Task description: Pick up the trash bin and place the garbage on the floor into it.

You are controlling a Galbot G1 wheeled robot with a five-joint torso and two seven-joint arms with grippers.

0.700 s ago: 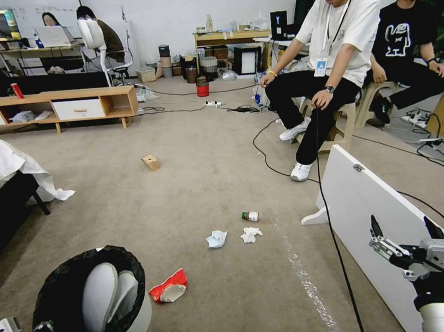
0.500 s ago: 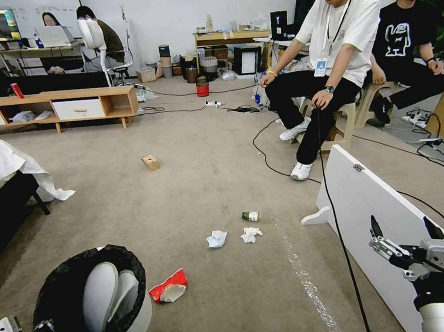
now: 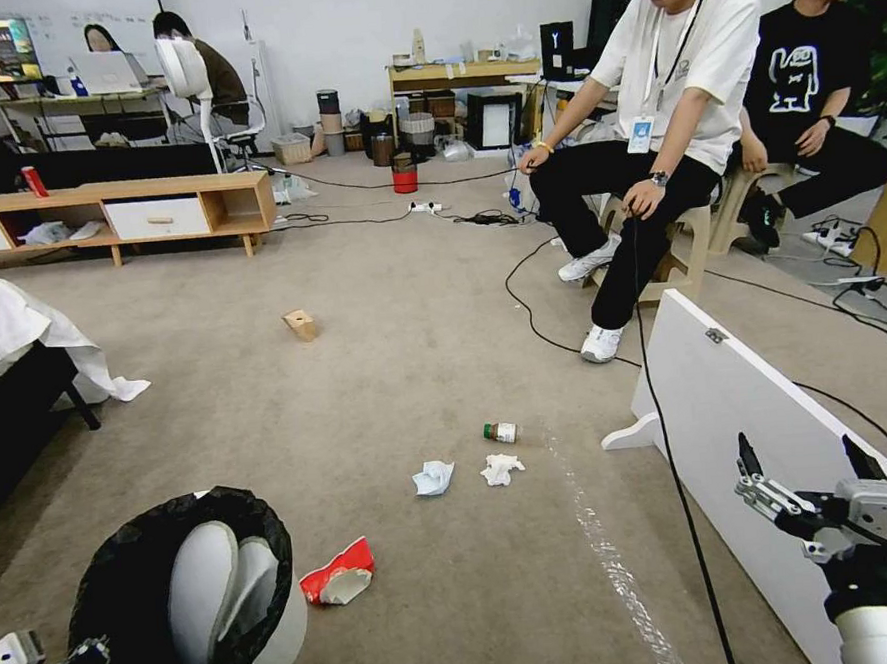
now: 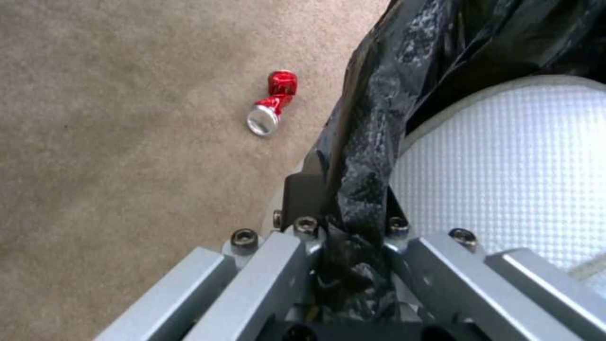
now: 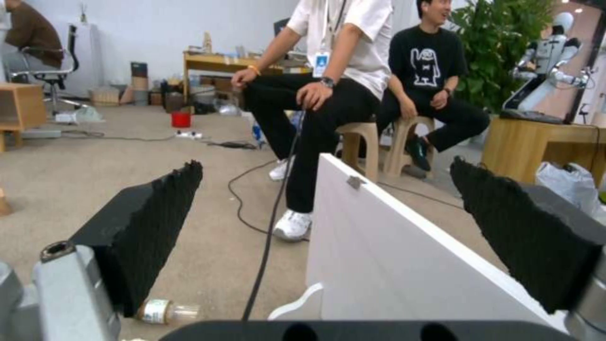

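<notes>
Here we hold the trash bin (image 3: 234, 595) by its bag-lined rim with the left gripper (image 4: 350, 208) clamped, beside the paper cup (image 3: 338, 574) on the floor (image 3: 396, 375), while our right gripper (image 3: 802, 465) waits wide open, ready to collect.

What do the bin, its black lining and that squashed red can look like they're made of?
The trash bin looks like smooth white plastic; the lid piece inside is finely textured. Its liner is probably thin plastic film, being glossy and crinkled. The crushed red can seems thin metal, given its shiny silver end.
</notes>
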